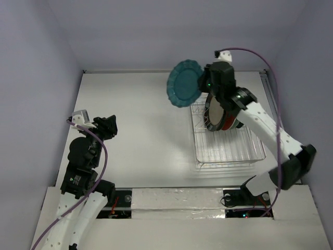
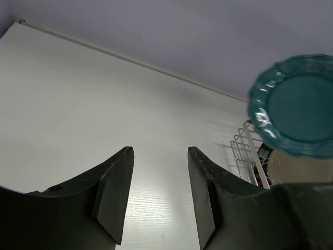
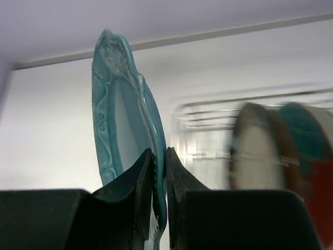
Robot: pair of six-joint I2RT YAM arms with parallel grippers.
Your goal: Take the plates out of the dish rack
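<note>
My right gripper (image 1: 204, 83) is shut on the rim of the scalloped teal plate (image 1: 183, 83), which it holds on edge in the air, up and left of the dish rack (image 1: 229, 146). The right wrist view shows both jaws pinching that plate (image 3: 122, 109) edge-on. Other plates (image 1: 218, 115) stand upright in the rack's far end; they show blurred (image 3: 281, 151) in the right wrist view. My left gripper (image 1: 106, 126) is open and empty over the left side of the table, with bare table between its fingers (image 2: 117, 192). Its view catches the teal plate (image 2: 299, 104) at the right.
The white table (image 1: 140, 130) is walled by pale lilac panels at the back and both sides. The rack's near half (image 1: 231, 153) holds no plates. A purple cable (image 1: 276, 104) runs along the right arm.
</note>
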